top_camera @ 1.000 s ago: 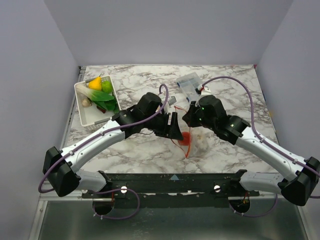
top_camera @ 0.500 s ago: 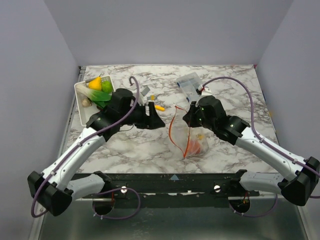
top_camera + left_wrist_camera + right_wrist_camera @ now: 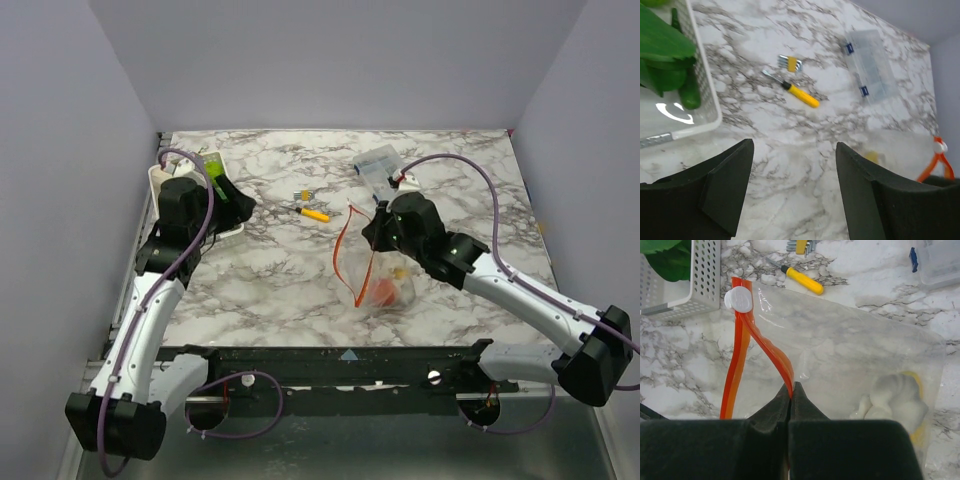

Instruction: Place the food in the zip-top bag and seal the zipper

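The right gripper (image 3: pixel 791 388) is pinching its fingers shut on the long orange-red zipper strip (image 3: pixel 742 347) of the clear floppy zip-top bag (image 3: pixel 855 340). It is lifting one lip, so the mouth is gaping toward the left arm. A white-and-yellow toy food (image 3: pixel 892 395) is lying inside the bag. The left gripper (image 3: pixel 794 165) is hanging with fingers spread wide and empty at the edge of the white perforated plastic basket (image 3: pixel 705 85), where the green toy vegetables (image 3: pixel 662 47) are sitting to its left. The left arm is the nearer one, so the coming pick is likely turning on a short leftward reach, then a carry right past the yellow-handled screwdriver (image 3: pixel 799 95).
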Robot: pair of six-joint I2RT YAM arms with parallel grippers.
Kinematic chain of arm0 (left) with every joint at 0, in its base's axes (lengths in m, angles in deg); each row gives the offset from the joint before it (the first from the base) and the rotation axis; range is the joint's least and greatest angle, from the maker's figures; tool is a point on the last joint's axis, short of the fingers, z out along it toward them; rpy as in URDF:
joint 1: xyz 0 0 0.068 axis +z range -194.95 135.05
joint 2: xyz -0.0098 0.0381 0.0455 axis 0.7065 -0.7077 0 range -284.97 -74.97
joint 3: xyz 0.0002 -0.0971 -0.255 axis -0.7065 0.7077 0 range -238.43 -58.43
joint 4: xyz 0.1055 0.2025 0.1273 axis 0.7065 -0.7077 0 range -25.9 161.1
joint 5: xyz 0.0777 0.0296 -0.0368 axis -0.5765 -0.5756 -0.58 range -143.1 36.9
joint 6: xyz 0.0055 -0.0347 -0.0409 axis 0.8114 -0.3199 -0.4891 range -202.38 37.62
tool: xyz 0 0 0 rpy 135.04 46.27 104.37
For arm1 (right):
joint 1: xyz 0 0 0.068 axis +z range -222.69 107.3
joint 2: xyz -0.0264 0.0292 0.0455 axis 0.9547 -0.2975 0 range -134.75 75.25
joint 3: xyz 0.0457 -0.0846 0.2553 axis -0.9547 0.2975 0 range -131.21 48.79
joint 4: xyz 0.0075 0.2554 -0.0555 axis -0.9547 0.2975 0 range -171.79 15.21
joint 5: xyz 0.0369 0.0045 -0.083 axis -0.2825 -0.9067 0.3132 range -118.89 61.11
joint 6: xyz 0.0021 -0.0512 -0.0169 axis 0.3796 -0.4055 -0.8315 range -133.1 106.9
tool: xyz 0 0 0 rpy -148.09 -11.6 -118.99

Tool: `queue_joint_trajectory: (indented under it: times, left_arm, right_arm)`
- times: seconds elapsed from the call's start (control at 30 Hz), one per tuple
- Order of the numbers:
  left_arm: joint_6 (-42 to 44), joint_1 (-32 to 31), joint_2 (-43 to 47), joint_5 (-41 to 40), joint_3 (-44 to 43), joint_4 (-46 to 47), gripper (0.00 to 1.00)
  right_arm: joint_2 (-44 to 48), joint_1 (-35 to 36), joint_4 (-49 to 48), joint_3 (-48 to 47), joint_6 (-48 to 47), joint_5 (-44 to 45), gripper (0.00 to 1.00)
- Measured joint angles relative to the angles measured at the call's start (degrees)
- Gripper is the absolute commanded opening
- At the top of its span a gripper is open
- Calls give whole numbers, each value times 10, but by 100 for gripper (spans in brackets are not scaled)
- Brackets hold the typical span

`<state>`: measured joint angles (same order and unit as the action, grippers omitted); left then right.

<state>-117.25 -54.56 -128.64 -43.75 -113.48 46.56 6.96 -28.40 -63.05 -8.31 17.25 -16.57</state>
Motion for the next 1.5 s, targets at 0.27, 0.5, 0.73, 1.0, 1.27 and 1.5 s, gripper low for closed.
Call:
queue_joint_trajectory:
  times: [0.27, 0.5, 0.73, 1.0, 1.27, 1.5]
  left_arm:
    - [-28, 59, -124, -133, -35, 68, 69]
    - [-49, 112, -236, -190, -92, 91, 70]
    - [-26, 169, -385, -166, -210, 99, 69]
    - [116, 167, -589, -177, -445, 39, 69]
    - [257, 163, -715, -229, -622, -88, 73]
    - [326, 151, -774, -240, -690, -175, 74]
  right_arm:
    - [-19, 0, -26, 4, -15, 3, 1]
    - [-37, 0, -52, 10, -34, -1, 1]
    - [-48, 0, -69, 15, -49, -11, 1]
    - [-50, 0, -81, 31, -58, -26, 1]
    - [-54, 0, -91, 34, -60, -32, 1]
    - [-65, 0, -99, 34, -61, -37, 1]
